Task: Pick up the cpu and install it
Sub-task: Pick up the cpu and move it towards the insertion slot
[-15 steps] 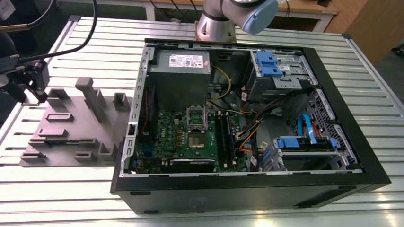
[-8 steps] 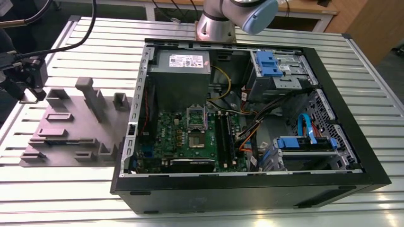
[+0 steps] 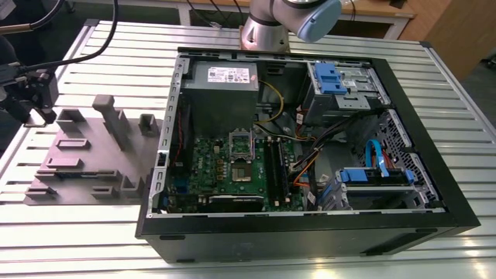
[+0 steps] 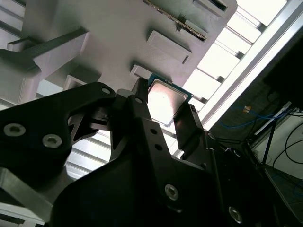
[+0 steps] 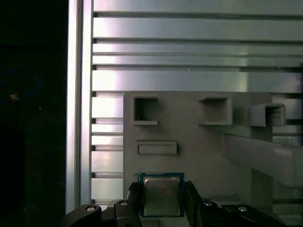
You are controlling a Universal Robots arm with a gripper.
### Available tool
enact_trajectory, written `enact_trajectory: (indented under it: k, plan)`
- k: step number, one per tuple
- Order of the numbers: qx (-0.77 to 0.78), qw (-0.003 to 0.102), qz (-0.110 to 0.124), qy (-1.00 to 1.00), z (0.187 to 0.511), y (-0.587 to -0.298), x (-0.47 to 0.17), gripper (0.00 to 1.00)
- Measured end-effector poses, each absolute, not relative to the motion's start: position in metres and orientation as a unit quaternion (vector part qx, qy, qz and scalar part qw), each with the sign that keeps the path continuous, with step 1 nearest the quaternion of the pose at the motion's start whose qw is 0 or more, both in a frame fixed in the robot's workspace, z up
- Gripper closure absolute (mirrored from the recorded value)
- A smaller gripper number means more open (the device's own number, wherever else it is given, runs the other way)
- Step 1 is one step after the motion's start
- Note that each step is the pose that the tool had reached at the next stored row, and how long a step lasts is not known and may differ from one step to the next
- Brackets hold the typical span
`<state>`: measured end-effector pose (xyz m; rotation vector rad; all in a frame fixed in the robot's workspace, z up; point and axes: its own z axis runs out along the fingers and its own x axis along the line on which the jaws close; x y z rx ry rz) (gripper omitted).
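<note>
**A:** Where is the cpu [image 5: 162,190]?

**B:** Between my fingers [image 5: 134,196]. In both wrist views its silver top sits in the gap of my hand [image 5: 162,201], with a finger against each of two opposite edges, so I am pinching it. Behind it is the grey jig [image 5: 199,142], and past that the slatted table [image 5: 189,78].

**A:** Is it lifted, or in its pocket?

**B:** Lifted clear of the jig, I judge, though I cannot be sure.

**A:** Which step is this, then?

**B:** The pick-up looks made and the install is not begun. In the exterior view I hang by the jig's end at the exterior view's left. The socket [image 3: 243,171] looks dark and open on the board [image 3: 213,165] inside the case [image 3: 310,232], well apart from me.

**A:** What does the move call for?

**B:** In my judgement, a level carry over the case wall, corners matched to the socket, and a soft, straight set-down. A tilted chip could harm the contacts.
</note>
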<state>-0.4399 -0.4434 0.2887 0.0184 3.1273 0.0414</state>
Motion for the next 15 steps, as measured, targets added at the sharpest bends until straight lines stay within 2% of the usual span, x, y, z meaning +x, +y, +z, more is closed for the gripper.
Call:
enact_trajectory:
  k: [15]
  plan:
    - [0.006, 0.007, 0.013, 1.0, 0.305, -0.443, -0.44, 0.53]
